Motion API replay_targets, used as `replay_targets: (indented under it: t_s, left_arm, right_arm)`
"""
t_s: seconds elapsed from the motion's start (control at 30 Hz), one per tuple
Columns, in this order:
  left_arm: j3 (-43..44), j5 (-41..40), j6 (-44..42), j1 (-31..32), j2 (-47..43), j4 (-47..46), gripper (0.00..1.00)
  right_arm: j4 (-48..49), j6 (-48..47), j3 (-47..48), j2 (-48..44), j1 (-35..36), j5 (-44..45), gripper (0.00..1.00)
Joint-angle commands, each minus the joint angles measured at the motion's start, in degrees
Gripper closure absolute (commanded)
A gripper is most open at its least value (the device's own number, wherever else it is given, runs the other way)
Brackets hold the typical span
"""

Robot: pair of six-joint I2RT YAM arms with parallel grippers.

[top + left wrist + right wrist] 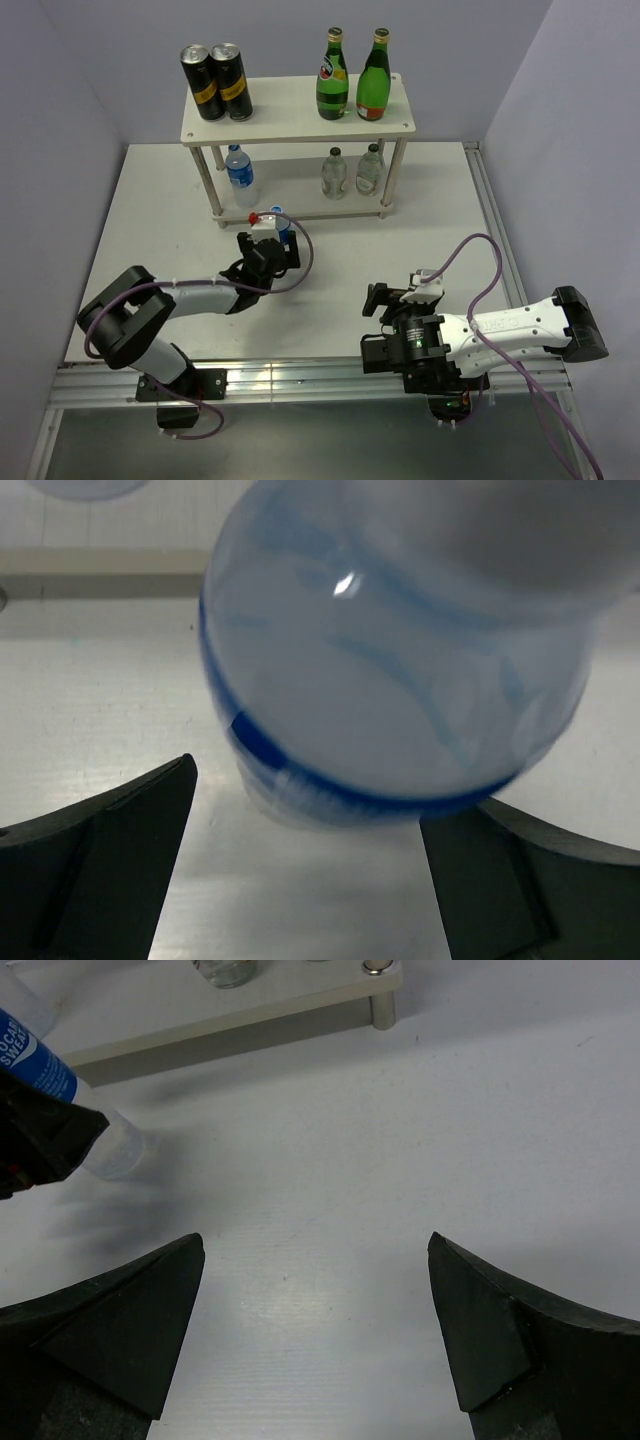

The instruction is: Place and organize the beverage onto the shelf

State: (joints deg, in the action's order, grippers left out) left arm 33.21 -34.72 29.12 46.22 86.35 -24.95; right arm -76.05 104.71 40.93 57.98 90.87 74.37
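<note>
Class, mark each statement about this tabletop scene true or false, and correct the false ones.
1. Two black cans stand on the top board of the shelf. True.
2. The green bottles stand on the lower board. False: they stand on the top board, at its right end.
3. The right pincer is open and empty. True.
4. The lower board is bare. False: a water bottle and two clear bottles stand on it.
5. A blue-labelled bottle sits between the fingers of the left pincer. True.
</note>
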Motion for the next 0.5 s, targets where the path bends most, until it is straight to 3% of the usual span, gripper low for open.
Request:
replay_targets:
  t_s: [0.0, 0.1, 0.13, 0.2, 0.23, 0.27, 0.3, 0.47]
  left_arm:
    - [3.9, -4.2, -1.4, 0.1, 2.7, -6.2, 0.03]
    - [6.4, -5.2, -2.0, -0.2, 6.1, -7.7, 0.07]
    - [7.1, -6.1, -2.1, -0.3, 7.9, -7.9, 0.23]
    - [9.1, -6.5, -2.7, -0.8, 9.6, -8.9, 0.44]
    - [10.2, -6.2, -3.3, -1.2, 11.0, -9.3, 0.82]
    - [11.0, -5.8, -3.3, -1.2, 11.6, -8.8, 0.94]
    - [11.8, -5.6, -3.1, -2.2, 11.9, -8.3, 1.00]
    - [14.4, -6.1, -5.7, -2.6, 8.4, -6.0, 1.00]
  right_arm:
    - [0.5, 0.7, 0.3, -0.6, 0.4, 2.3, 0.00]
    - [0.7, 0.4, 0.2, -0.6, 0.4, 2.3, 0.00]
    - [0.7, 0.2, 0.2, -0.6, 0.4, 2.4, 0.00]
    - [0.8, 0.1, 0.2, -0.7, 0.4, 2.4, 0.00]
    - [0.7, 0.1, 0.2, -0.8, 0.4, 2.4, 0.00]
    - [0.7, 0.1, 0.1, -0.8, 0.4, 2.3, 0.00]
    - [0.8, 0.2, 0.1, -0.8, 0.4, 2.3, 0.00]
    - [1.1, 0.0, -0.1, -1.3, 0.4, 2.4, 0.00]
